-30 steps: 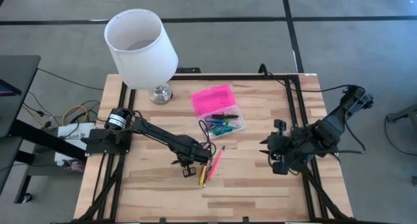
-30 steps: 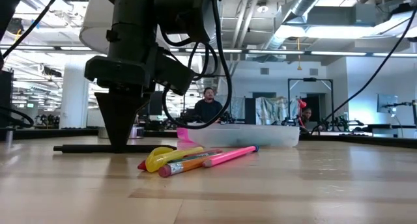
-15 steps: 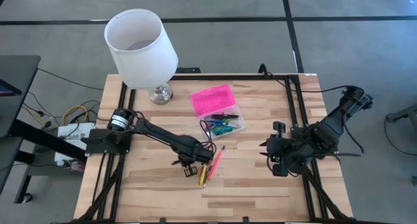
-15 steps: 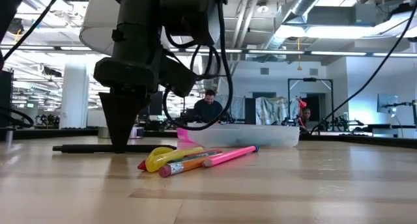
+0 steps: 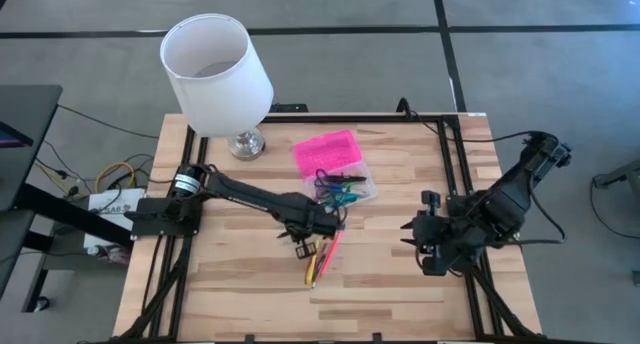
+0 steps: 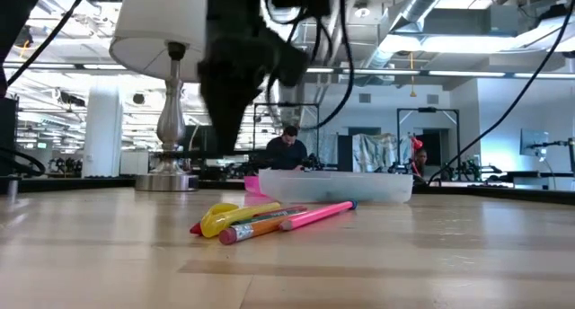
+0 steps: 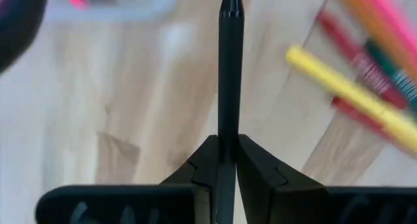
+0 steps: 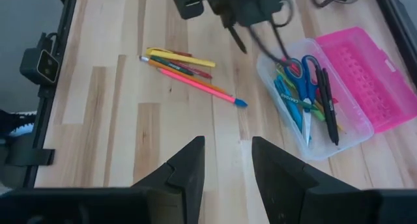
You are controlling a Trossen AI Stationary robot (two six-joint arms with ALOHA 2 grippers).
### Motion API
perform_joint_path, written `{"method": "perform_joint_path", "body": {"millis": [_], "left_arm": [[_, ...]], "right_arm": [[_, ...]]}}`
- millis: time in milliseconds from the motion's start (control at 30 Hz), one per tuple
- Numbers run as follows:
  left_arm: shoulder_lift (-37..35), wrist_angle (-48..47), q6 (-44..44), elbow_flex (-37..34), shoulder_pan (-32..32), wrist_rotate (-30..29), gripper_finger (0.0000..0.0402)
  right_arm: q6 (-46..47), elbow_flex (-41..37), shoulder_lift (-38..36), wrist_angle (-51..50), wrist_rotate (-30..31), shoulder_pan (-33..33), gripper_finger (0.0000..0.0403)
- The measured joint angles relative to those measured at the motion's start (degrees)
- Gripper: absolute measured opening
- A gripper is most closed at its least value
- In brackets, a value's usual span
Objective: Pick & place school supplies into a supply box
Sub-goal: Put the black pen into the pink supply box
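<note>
Pale wood worktop [image 5: 400, 274], a white lamp [image 5: 216, 74] at its back corner, an open workshop beyond. The supply box [image 5: 335, 169] lay mid-worktop, pink lid flipped back, clear base holding pens and scissors [image 8: 306, 77]. The left end effector [image 5: 308, 246] pinched a black pen [image 7: 229, 74], probably just clear of the loose pencils [image 5: 322, 259]. The right end effector [image 5: 425, 254] waited, fingers apart.

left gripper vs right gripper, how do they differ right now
The left gripper is shut on a black pen; the right gripper is open and empty. The left gripper hangs near the supply box at mid-table; the right gripper waits by the table's right edge. Both have dark fingers.
</note>
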Motion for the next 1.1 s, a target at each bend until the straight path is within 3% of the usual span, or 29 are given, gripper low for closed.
{"method": "perform_joint_path", "body": {"millis": [233,567,867,1100], "left_arm": [[-0.1,0.3,2.8,7.6,6.8,-1.0,0.0031],[0.0,13.5,8.0,8.3,17.1,2.6,0.0032],[0.8,23.1,17.3,8.5,19.9,2.5,0.0032],[4.1,23.7,21.9,8.5,19.8,4.1,0.0032]], "right_arm": [[3.0,0.0,0.0,0.0,2.4,1.6,0.012],[7.2,0.0,0.0,0.3,4.6,1.8,0.012],[7.5,0.0,0.0,0.5,5.3,1.0,0.012],[7.5,0.0,-0.1,0.5,5.3,-0.4,0.012]]}}
